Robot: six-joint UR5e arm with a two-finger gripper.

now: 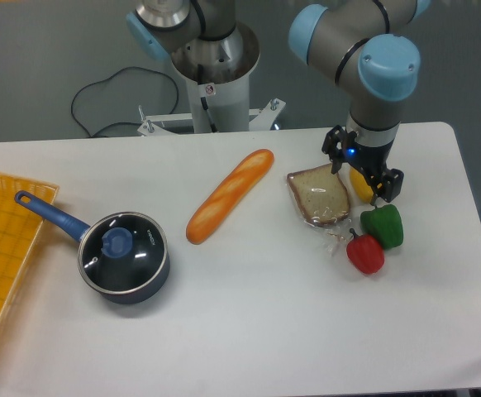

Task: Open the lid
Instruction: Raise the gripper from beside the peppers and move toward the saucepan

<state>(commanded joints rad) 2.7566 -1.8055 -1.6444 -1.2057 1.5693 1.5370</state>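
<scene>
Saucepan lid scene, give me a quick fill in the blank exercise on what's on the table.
1. The lid has a ___ centre knob.
2. The lid sits on the saucepan, so it is not yet ___.
3. The pincer is above the yellow item, at the table's opposite end from the ___.
4. Beside the green pepper lies a ___ pepper.

Missing words: blue; open; saucepan; red

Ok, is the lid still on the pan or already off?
On. The lid sits flat on the pan, blue knob centred; the hand is far off, by the peppers.
</scene>
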